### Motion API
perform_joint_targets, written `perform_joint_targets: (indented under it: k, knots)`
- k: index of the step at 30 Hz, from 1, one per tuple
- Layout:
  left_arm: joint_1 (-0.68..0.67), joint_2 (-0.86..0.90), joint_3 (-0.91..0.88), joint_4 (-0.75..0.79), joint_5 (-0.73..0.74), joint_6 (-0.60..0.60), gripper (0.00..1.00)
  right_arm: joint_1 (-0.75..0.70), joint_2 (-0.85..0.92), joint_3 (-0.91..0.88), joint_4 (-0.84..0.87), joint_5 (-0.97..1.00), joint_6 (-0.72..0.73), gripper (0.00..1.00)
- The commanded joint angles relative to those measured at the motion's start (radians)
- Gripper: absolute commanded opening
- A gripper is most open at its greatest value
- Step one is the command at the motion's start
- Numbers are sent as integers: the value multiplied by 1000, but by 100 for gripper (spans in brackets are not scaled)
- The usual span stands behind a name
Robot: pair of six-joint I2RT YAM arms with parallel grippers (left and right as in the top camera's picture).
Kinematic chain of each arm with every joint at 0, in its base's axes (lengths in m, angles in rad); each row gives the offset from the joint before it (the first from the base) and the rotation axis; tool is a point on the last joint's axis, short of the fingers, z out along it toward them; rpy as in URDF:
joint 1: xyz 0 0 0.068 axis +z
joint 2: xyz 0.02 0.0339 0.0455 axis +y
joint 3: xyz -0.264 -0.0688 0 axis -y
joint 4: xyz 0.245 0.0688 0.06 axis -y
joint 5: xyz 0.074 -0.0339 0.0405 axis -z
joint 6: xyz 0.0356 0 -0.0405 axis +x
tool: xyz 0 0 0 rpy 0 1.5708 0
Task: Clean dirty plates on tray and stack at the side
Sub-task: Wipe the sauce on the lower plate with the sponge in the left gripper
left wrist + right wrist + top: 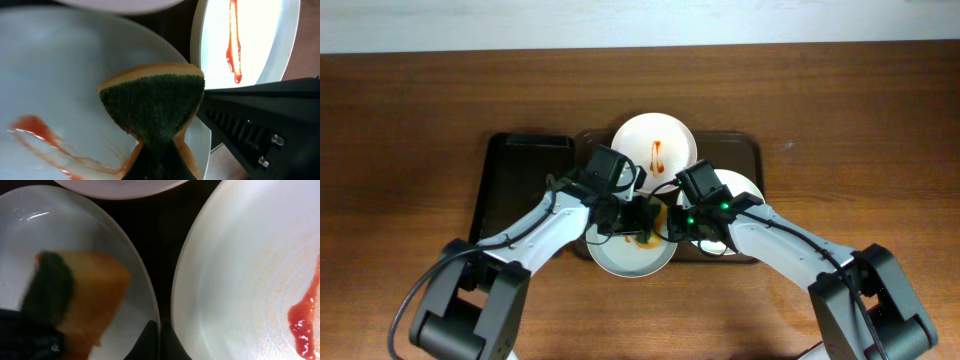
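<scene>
Left gripper [156,159] clamping sponge [155,100] over streaked plate [60,65], streak [42,131] hidden overhead, right gripper [672,228] state unclear

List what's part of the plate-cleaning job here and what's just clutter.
Job:
- far plate, right plate, near plate, all sauce-streaked
- brown tray under them
- sponge pinched in left gripper

Lying about:
- black tray, beside the brown one

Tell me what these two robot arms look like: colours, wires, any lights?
The left arm and right arm match: smooth pale grey-white shells, with black joints and black blocky bases and wrists. A thin black cable loops beside the left base. Small green lights glow on the right wrist.
</scene>
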Motion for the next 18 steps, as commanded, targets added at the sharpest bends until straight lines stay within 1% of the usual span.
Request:
perform_joint_targets:
  k: [1,3,6,8,10,14,16,18]
  knots:
    - [-21,49,2,-8,11,-65,0,5,12,17,-8,24,-5,4]
    - [-19,56,2,-53,-116,-64,0,5,12,17,-13,24,-5,4]
    - [-18,53,2,-55,-240,-61,0,5,12,17,-19,24,-5,4]
    - [-15,30,2,-56,-358,-29,0,5,12,17,-20,24,-5,4]
    - [3,9,2,-60,-449,-27,0,5,12,17,-20,25,-5,4]
    - [81,-5,3,-94,-491,-15,0,5,12,17,-20,25,-5,4]
    - [100,-44,10,-173,-400,59,0,5,12,17,-20,25,-5,4]
    - [106,-126,11,-185,-418,104,0,5,12,17,-20,25,-5,4]
